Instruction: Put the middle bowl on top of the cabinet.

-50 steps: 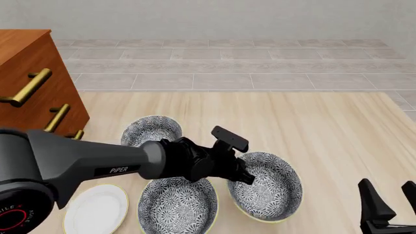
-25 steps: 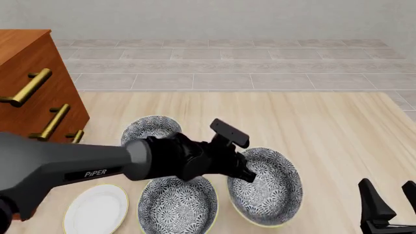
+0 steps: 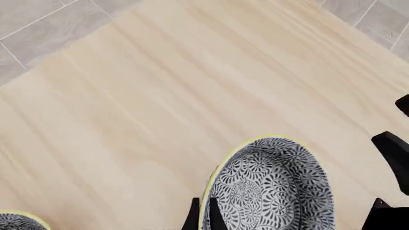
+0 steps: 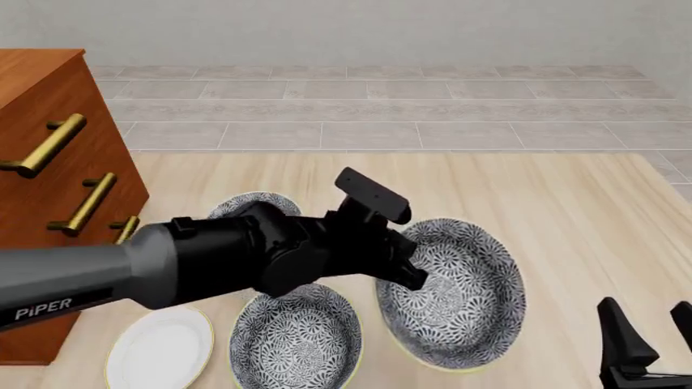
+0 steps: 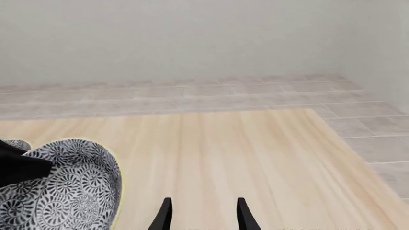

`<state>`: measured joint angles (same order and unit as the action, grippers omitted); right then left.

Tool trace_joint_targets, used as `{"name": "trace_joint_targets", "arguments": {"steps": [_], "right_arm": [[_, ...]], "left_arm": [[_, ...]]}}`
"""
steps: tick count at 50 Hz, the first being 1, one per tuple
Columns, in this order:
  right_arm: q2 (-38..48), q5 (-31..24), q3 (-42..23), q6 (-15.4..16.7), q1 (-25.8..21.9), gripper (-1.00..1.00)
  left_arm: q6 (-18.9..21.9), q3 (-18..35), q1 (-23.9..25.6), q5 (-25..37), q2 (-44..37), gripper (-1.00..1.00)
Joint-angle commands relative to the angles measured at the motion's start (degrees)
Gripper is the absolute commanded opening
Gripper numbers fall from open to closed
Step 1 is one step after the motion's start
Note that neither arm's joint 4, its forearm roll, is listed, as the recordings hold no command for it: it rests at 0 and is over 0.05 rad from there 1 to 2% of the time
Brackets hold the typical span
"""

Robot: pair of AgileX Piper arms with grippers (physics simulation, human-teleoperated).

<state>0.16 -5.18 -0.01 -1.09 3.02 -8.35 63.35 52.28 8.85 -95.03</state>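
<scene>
Left gripper point(image 4: 409, 271) pinches the rightmost bowl's point(image 4: 459, 296) rim, bowl tilted and lifted right of the cabinet point(image 4: 49, 162), nearer than it. Right gripper point(image 5: 202, 214) idle, fingers spread, well right of the cabinet.

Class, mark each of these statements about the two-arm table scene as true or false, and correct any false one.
1. The left pincer grips the rim of a grey-and-white floral bowl. True.
2. That bowl lies flat on the table. False: it is tilted, one side raised.
3. The right pincer holds a bowl. False: it is open and holds nothing.
4. A plain white plate lies near the reddish-brown wooden cabinet. True.
5. A bowl sits on top of the cabinet. False: none is there.
</scene>
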Motion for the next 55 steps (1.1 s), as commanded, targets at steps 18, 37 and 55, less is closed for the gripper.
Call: {"name": "trace_joint_targets", "arguments": {"steps": [18,37,55], "right_arm": [[-0.02,1.68,0.0,-1.07,-0.05,1.0],[-0.08,0.8,0.0,-0.22,-0.61,1.0],[0.05,0.91,0.0,-0.08,-0.74,1.0]], "left_arm": [[2.2,-1.03,-0.9,2.46,11.36,-1.0],[3.89,-0.2,-4.86,5.3,16.97,-1.0],[3.02,2.55,-11.77,8.66,21.34,-1.0]]}}
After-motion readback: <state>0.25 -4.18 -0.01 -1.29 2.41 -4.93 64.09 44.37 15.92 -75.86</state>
